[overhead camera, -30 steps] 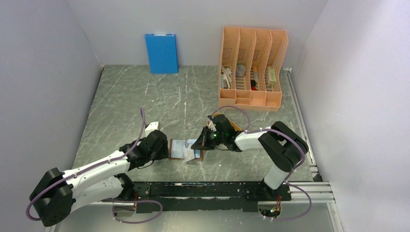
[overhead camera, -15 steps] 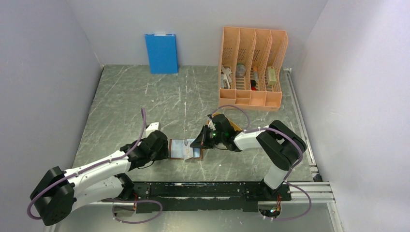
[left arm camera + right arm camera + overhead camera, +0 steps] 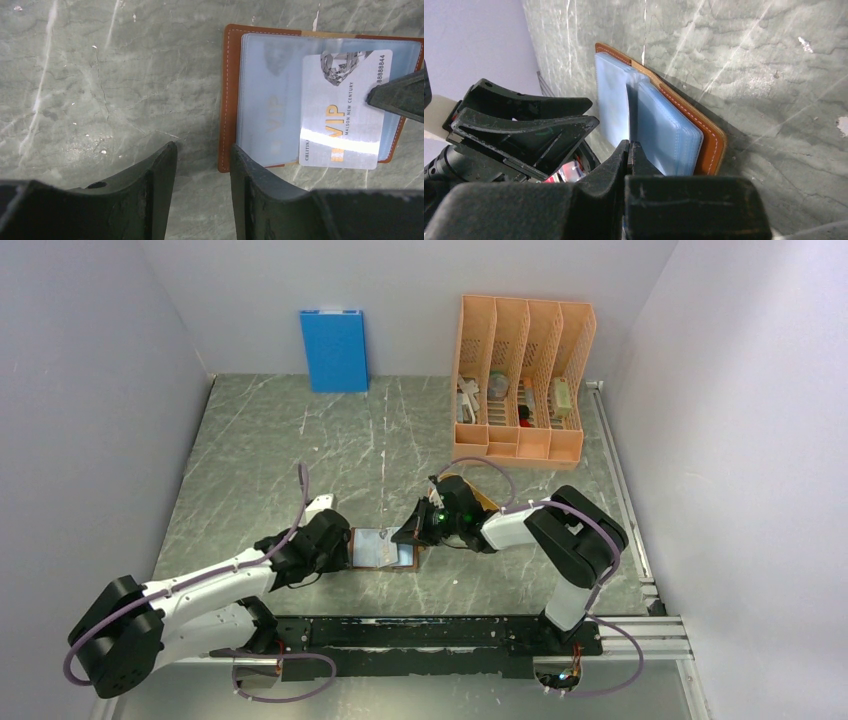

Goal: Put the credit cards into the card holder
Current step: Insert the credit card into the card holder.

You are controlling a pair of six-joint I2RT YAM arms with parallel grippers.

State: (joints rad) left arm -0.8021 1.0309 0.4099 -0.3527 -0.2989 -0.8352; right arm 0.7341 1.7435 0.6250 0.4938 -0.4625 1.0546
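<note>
Card holder [image 3: 383,548] lies open and flat on the bench [image 3: 300,440], lower centre of the top view, between your two arms. Pale clear sleeves [image 3: 265,100] face up on the brown leather. One credit card [image 3: 345,115], white with gold VIP lettering, sits over the right-hand sleeves; cannot tell if it is inside one. Your right jaws are closed, pinching that card's edge. Your left jaws stand open, holding nothing, low by the holder's left edge. Orange file rack [image 3: 520,380] and blue box [image 3: 334,350] stand at upper frame.
</note>
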